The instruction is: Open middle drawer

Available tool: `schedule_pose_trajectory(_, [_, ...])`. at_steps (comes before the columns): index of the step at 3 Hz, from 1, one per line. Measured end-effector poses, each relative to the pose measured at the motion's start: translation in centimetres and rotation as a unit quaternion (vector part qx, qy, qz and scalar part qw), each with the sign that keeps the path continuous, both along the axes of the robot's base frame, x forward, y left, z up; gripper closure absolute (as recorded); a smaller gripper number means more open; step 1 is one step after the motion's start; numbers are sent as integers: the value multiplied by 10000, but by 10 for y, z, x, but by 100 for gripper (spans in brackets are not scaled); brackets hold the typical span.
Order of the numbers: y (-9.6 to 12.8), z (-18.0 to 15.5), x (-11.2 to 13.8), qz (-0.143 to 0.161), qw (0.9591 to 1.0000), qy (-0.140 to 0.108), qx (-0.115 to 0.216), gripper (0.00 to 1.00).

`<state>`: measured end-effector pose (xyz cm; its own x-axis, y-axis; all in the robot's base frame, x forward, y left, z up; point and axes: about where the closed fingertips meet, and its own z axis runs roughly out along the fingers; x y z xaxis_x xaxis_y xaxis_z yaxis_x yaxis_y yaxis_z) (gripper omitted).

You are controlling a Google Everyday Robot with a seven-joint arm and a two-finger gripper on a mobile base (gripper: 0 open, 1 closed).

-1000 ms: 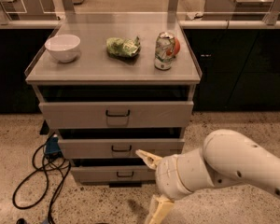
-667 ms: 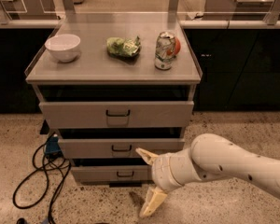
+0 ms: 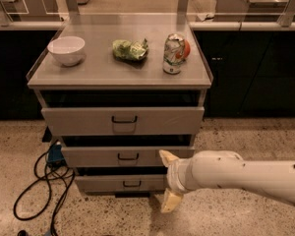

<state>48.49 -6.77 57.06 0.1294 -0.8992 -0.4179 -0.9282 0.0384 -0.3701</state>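
The middle drawer (image 3: 98,157) is a grey-beige front, second of three in a small cabinet, with a small black loop handle (image 3: 128,157). It looks closed, flush with the drawers above and below. My gripper (image 3: 168,182) reaches in from the right on a white arm. Its two cream fingers are spread apart, the upper one (image 3: 167,157) by the middle drawer's right end, the lower one (image 3: 170,201) near the floor. It holds nothing and sits to the right of the handle.
On the cabinet top (image 3: 93,73) stand a white bowl (image 3: 66,49), a green crumpled bag (image 3: 130,49) and a drink can (image 3: 174,53). Black cables (image 3: 44,181) lie on the speckled floor at left. Dark counters stand behind.
My gripper has moved down towards the drawer fronts. The drawers have not moved.
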Motion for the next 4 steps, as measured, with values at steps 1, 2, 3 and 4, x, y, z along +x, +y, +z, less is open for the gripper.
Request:
schedule_pose_trajectory(1, [-16,-4,1,-62,9993,-228,-306,0])
schedule_pose_trajectory(2, [-16,-5,0,-61,9993,-218,-304,0])
schedule_pose_trajectory(3, [-23,-26,15,-145,9996,-50,-225,0])
schedule_pose_trajectory(4, [-41,-66,47,-345,9991,237,85,0])
